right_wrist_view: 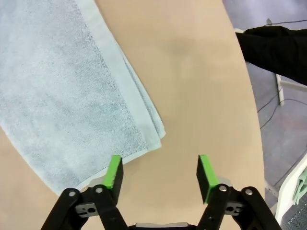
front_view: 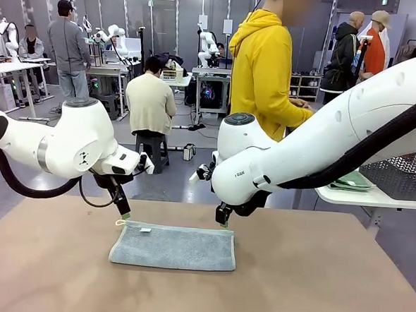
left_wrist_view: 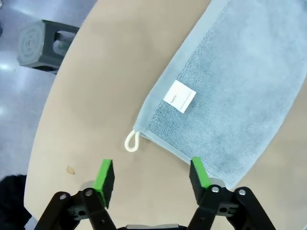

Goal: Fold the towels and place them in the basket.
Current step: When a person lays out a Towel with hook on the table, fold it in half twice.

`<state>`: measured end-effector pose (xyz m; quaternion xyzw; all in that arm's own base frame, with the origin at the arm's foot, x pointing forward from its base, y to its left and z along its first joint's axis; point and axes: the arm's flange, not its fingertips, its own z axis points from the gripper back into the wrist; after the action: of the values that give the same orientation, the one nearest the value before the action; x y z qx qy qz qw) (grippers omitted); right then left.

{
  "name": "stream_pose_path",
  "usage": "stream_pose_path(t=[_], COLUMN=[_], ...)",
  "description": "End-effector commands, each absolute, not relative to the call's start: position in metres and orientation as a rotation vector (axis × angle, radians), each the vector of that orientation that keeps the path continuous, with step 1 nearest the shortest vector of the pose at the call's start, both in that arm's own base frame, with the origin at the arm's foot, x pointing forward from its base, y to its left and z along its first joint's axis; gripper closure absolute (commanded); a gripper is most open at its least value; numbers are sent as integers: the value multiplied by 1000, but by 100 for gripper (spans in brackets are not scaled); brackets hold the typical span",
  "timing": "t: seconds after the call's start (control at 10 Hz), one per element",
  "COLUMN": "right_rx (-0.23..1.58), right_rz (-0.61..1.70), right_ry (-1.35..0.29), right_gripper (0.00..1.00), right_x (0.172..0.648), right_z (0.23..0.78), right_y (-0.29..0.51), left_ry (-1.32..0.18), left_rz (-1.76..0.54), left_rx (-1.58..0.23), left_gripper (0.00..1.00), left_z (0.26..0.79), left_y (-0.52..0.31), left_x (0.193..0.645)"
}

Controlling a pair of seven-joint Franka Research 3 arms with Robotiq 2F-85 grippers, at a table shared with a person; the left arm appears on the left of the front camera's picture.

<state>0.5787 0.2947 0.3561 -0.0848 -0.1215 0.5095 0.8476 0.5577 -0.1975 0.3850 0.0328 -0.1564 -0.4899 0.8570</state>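
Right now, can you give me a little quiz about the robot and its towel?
1. True or false: the blue towel lies folded on the table.
2. The left end effector is: A open, B shut on the towel, C holding a cup.
3. Fill in: the white loop sits at the towel's ____.
Key: 1 true; 2 A; 3 corner.

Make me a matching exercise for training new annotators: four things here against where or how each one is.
1 blue towel
2 white loop
3 basket
4 left gripper

a open, by the towel's corner
b folded on the brown table
c on the white side table
d sticking out from the towel's corner

Pairs: 1b, 2d, 3c, 4a
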Motion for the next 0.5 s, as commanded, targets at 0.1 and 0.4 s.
stream_pose_path(t=[0.1,0.4], right_rx=[-190,-181], right_rz=[1023,1062], right_ry=[-292,-263], right_gripper=[0,0], right_x=[565,576], right_z=[357,359], right_y=[286,291], left_ry=[-364,-335], left_rz=[-1004,-1023], left_rx=[26,63], left_gripper=[0,0], left_z=[392,390], left_y=[-191,-198], left_x=[536,554])
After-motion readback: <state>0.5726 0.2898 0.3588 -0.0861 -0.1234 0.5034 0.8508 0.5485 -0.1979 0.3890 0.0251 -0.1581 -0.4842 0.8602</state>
